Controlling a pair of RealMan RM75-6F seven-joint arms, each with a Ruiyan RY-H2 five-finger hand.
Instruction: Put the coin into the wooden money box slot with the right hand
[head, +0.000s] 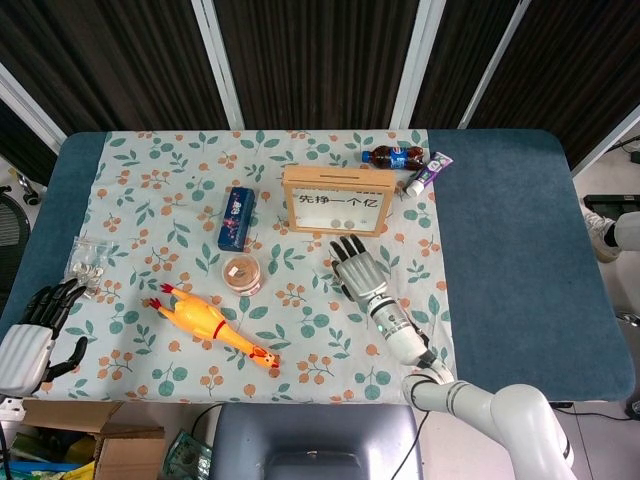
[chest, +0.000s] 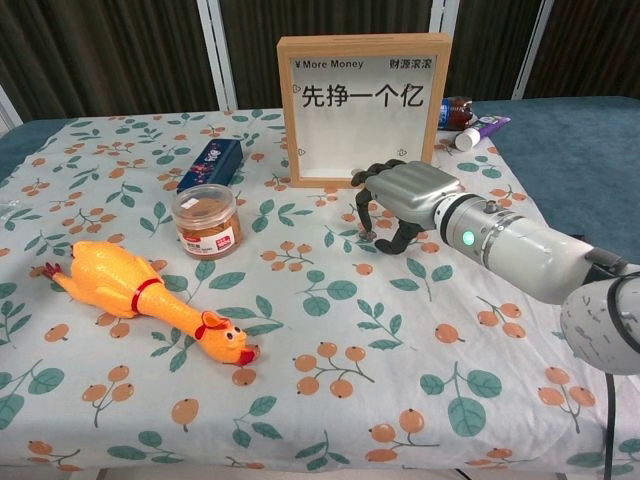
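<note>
One right hand (chest: 400, 200), fingers curled down w/ tips on cloth (chest: 300, 330), coin at fingertips, grip unclear.

wooden money box (chest: 362, 111): matt wood | rubber chicken (chest: 145, 303): glossy | tablecloth (chest: 300, 330): printed cloth

Looking like a robot test lab or data-collection bay rather than a home. Sitting against a wall of dark ribbed panels (head: 320, 60) split by white uprights (head: 218, 62). Standing in for furniture, a blue padded table (head: 520, 250) wearing a floral cloth (head: 150, 180), spread with unrelated props: rubber chicken (head: 213, 326), snack jar (chest: 206, 219), cola bottle (head: 395, 157), tube (head: 428, 173). Lying on the bare floor, an open cardboard box (head: 60, 440). Showing at the left edge, part of an office chair (head: 12, 205).
</note>
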